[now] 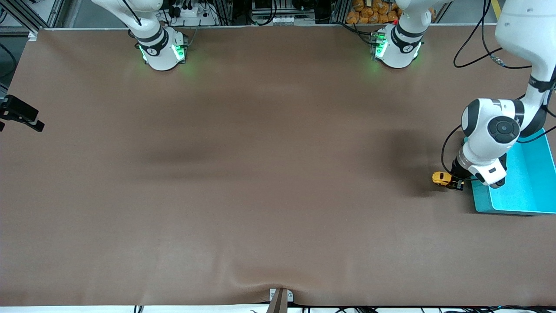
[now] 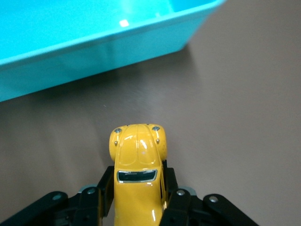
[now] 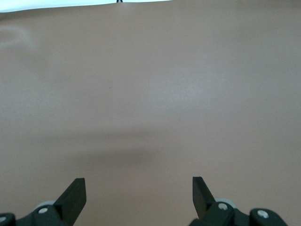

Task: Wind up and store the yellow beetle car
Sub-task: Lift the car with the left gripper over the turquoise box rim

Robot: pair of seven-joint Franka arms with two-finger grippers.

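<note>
Yellow beetle car (image 2: 138,181) clamped between left gripper (image 2: 139,197) fingers (image 2: 175,195).

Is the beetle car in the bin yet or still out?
Out. The yellow beetle car hangs above the table beside the turquoise bin, clamped by the left gripper.

Yellow beetle car (image 2: 138,176), turquoise bin (image 2: 89,33), brown table (image 1: 243,174).

Robotics laboratory: 2 arm bases (image 1: 163,50) bolted to a brown-covered table (image 1: 243,182), with aluminium framing (image 1: 26,13) and loose cables (image 1: 478,48) along its edge.
</note>
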